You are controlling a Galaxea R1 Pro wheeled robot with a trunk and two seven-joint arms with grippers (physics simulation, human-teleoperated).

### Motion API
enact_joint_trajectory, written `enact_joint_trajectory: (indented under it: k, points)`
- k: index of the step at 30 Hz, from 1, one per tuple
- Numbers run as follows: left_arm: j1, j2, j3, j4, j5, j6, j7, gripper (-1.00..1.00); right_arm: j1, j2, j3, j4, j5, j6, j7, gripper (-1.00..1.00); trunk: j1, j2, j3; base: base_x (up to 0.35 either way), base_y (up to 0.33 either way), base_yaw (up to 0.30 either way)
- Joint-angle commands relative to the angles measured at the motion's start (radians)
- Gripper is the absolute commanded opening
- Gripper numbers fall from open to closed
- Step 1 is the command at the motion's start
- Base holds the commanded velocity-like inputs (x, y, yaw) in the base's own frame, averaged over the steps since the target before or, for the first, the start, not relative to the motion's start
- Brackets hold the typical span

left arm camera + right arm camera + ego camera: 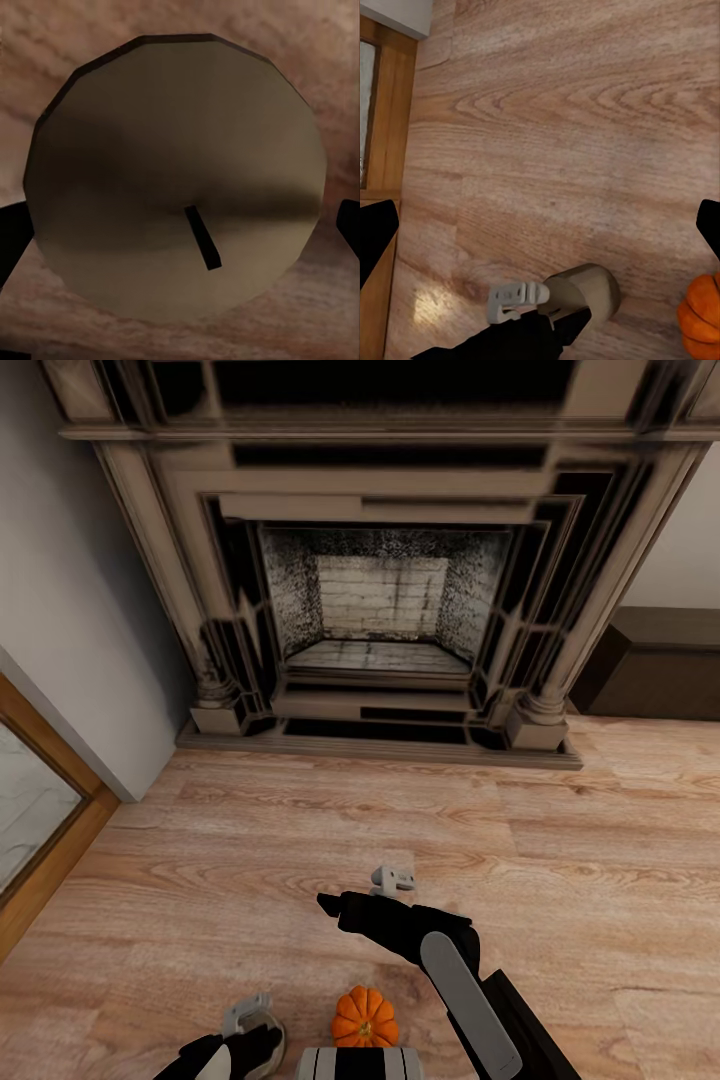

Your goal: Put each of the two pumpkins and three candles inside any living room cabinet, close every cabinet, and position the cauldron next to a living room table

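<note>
One candle, a pale beige cylinder with a short dark wick, stands on the wooden floor. My left gripper hangs open right above it, with a dark fingertip on either side of it. In the head view this candle peeks out under the left gripper at the near edge. A bright orange pumpkin sits on the floor just to its right. My right gripper is held open over bare floor farther ahead. Its wrist view looks back at the candle and the pumpkin. A dark brown cabinet stands at the right, its front shut.
An ornate fireplace surround fills the wall ahead. A grey wall corner and a wood-framed glass panel stand at the left. Open wooden floor lies between me and the fireplace.
</note>
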Motion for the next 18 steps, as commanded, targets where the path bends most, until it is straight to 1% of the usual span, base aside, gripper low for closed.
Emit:
enact_joint_trajectory:
  k: [1, 7, 12, 16, 18]
  points:
    - [0.0, 0.001, -0.007, -0.002, 0.009, -0.001, 0.004, 1.0, -0.001, 0.0, 0.001, -0.001, -0.011, 0.001, -0.01, 1.0, 0.0, 0.0, -0.001, 0.0, 0.0, 0.0]
    - [0.0, 0.001, -0.007, -0.002, 0.012, -0.031, 0.004, 1.0, -0.001, 0.0, 0.001, -0.001, -0.011, 0.001, -0.01, 1.0, 0.0, 0.0, -0.001, 0.0, 0.0, 0.0]
    - [0.0, 0.001, -0.007, -0.002, 0.012, -0.036, 0.004, 1.0, -0.001, 0.0, 0.001, -0.001, -0.011, 0.001, -0.01, 1.0, 0.0, 0.0, -0.001, 0.0, 0.0, 0.0]
    - [0.0, 0.001, -0.007, -0.002, 0.012, -0.037, 0.004, 1.0, -0.001, 0.0, 0.001, -0.001, -0.01, 0.001, -0.01, 1.0, 0.002, -0.001, -0.016, 0.0, 0.0, 0.0]
    - [0.0, 0.001, -0.007, -0.002, 0.012, -0.037, 0.004, 1.0, -0.001, 0.0, 0.001, -0.001, -0.01, 0.001, -0.01, 1.0, 0.002, -0.001, -0.016, 0.0, 0.0, 0.0]
